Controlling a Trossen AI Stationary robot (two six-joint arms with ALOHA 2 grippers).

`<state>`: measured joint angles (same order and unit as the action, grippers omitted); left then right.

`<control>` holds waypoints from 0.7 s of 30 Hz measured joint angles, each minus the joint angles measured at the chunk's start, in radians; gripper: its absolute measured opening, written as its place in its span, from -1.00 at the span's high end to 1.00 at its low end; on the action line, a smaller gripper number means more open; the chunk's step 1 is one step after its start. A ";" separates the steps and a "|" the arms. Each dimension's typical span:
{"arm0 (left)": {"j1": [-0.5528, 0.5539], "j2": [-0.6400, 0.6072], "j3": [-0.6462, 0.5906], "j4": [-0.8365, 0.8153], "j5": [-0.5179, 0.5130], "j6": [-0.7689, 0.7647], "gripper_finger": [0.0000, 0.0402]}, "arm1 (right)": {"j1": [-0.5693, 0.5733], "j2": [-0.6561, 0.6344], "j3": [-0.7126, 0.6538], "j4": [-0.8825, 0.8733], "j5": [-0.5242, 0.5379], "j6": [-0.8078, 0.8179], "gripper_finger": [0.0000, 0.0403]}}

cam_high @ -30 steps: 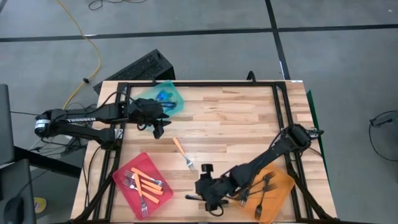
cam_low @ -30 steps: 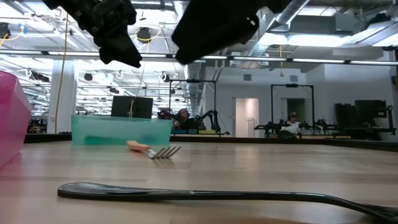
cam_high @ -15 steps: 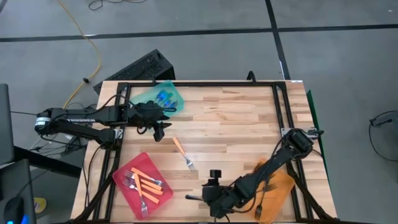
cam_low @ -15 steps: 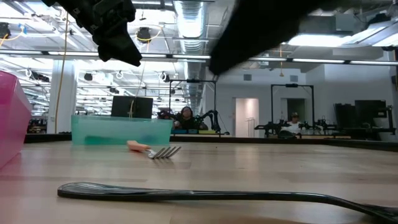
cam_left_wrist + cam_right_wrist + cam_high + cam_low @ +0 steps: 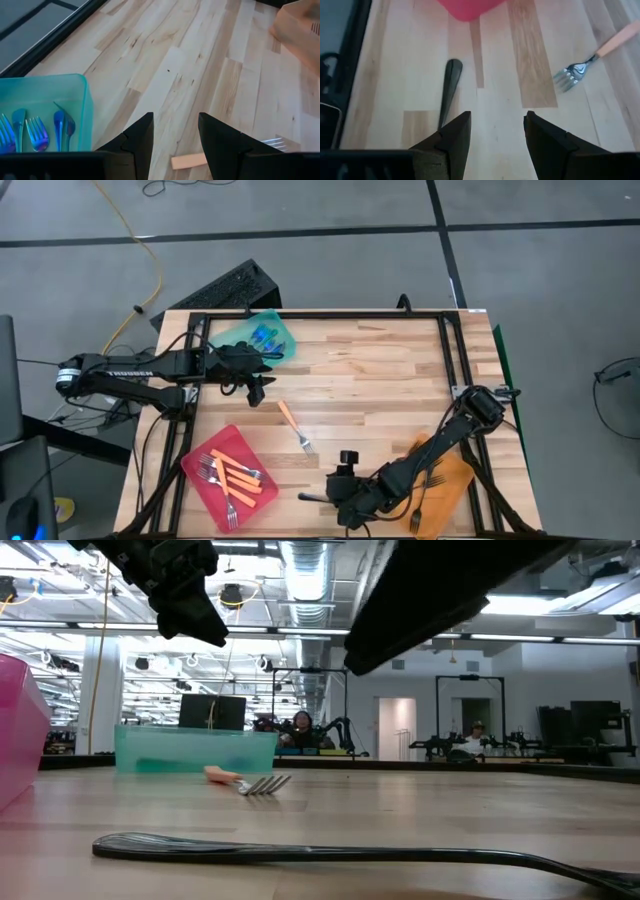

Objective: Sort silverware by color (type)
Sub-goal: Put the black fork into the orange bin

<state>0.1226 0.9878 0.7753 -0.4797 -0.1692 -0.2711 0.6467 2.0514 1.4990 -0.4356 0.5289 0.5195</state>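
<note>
Nearly done: black fork (image 5: 448, 89) just ahead of open, empty right gripper (image 5: 494, 131); orange-handled fork (image 5: 295, 426) beyond; left gripper (image 5: 175, 135) open, idle.

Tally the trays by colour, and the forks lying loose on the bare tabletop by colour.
Teal tray: 1
Red tray: 1
Orange tray: 1
Orange-handled loose fork: 1
Black loose fork: 1
Total: 5
</note>
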 joint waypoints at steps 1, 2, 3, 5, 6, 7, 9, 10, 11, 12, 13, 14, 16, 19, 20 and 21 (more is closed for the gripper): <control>0.000 0.000 0.000 0.000 0.000 -0.002 0.31 | 0.002 0.000 0.000 0.004 0.000 0.004 0.00; 0.000 0.000 0.000 0.000 0.000 -0.003 0.31 | 0.004 -0.001 0.001 0.008 0.000 0.004 0.00; 0.000 0.000 0.000 0.000 0.000 -0.003 0.31 | 0.008 -0.001 0.001 0.011 0.000 0.004 0.00; 0.000 0.000 0.000 0.000 0.000 -0.003 0.31 | 0.015 -0.001 0.001 0.010 0.000 0.004 0.00; 0.000 0.000 0.000 0.000 0.000 -0.003 0.31 | 0.016 -0.001 0.001 0.010 0.000 0.004 0.00; 0.000 0.000 0.000 0.000 0.000 -0.004 0.31 | 0.018 -0.001 0.001 0.010 0.000 0.004 0.00; 0.000 0.000 0.000 0.000 0.000 -0.004 0.31 | 0.023 -0.001 0.001 0.009 -0.001 -0.001 0.00; 0.000 0.000 0.000 0.000 0.000 -0.005 0.31 | 0.023 -0.001 0.001 0.009 -0.003 -0.003 0.00; 0.000 0.000 0.000 0.000 0.000 -0.007 0.31 | 0.023 -0.001 0.001 0.009 -0.003 -0.004 0.00; 0.000 0.000 0.000 0.000 0.000 -0.012 0.31 | 0.022 -0.001 0.001 0.009 -0.003 -0.004 0.00; 0.000 0.000 0.000 0.000 0.000 -0.015 0.31 | 0.022 0.000 0.001 0.010 -0.004 -0.005 0.00; 0.000 0.000 0.000 0.000 0.000 -0.020 0.31 | 0.021 0.014 0.002 0.021 -0.006 -0.008 0.00; 0.000 0.000 0.000 0.000 0.000 -0.021 0.31 | 0.022 0.040 0.002 0.047 -0.030 -0.023 0.00; 0.000 0.000 0.000 0.000 0.000 -0.022 0.31 | 0.026 0.092 0.022 0.050 -0.064 -0.026 0.00; 0.000 0.000 -0.001 -0.002 0.000 -0.022 0.31 | 0.028 0.100 0.030 0.044 -0.063 -0.025 0.00; 0.000 0.000 -0.001 -0.001 0.000 -0.022 0.31 | 0.030 0.101 0.034 0.033 -0.063 -0.025 0.00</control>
<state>0.1230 0.9878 0.7739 -0.4810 -0.1692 -0.2928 0.6762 2.1525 1.5330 -0.4025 0.4655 0.4941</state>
